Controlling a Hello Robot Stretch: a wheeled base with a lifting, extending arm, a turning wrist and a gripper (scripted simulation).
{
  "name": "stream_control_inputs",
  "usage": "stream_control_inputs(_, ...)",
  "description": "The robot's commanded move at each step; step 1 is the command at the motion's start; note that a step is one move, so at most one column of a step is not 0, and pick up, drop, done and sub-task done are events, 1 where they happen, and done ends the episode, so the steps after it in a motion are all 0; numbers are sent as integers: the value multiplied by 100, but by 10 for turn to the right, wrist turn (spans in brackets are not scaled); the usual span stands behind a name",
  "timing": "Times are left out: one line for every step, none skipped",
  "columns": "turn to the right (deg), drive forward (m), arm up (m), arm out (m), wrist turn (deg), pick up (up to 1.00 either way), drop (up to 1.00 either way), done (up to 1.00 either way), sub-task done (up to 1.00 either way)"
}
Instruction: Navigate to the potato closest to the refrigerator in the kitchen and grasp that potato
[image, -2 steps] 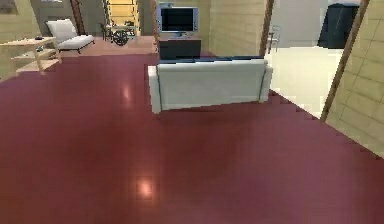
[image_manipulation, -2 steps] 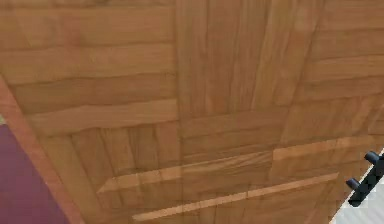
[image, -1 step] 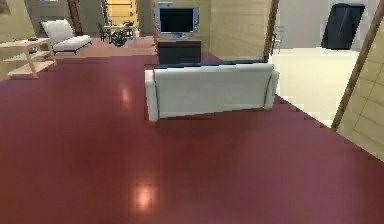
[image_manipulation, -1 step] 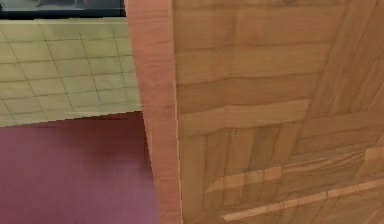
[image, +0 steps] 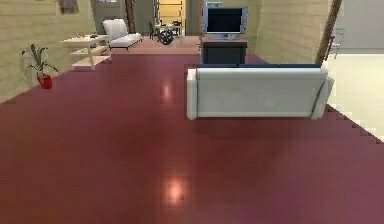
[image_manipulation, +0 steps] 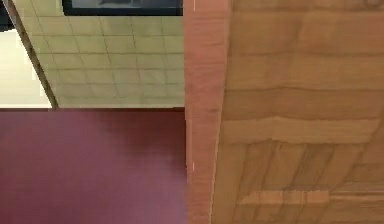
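Floor (image: 120, 150) of dark red spreads across the forward view from the near edge to the far wall. Right of the middle stands a white sofa (image: 255, 92), its back turned this way, with a dark blue strip along its top. Beyond it a TV (image: 224, 18) sits on a dark stand (image: 223, 50). Far left of the TV stands a white armchair (image: 120, 32), and between the two lies a dark, tangled thing (image: 165, 33) too small to name. Left of the armchair stands a pale wooden table (image: 86, 50), and nearer on the left, by the tiled wall, a plant (image: 40, 65) grows in a red pot. At the right a wooden post (image: 328, 35) rises where the red floor meets a pale floor (image: 362, 90). In the arm side view a broad wooden panel (image_manipulation: 300, 110) stands close on the right, with a redder wooden edge (image_manipulation: 207, 110) along its left side. Left of that edge the red floor (image_manipulation: 90, 165) runs out to a wall (image_manipulation: 110, 60) of pale tiles, with a dark frame (image_manipulation: 125, 6) at its top. At the far left a pale floor (image_manipulation: 18, 80) shows past a dark leaning strip. How the gripper's jaws stand I cannot tell, nor where the potato lies.
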Motion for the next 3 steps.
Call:
stream_control_inputs(0,30,0,0,0,0,0,0,0)
stream_control_inputs(450,0,0,0,0,0,0,0,0)
stream_control_inputs(30,0,0,0,0,0,0,0,0)
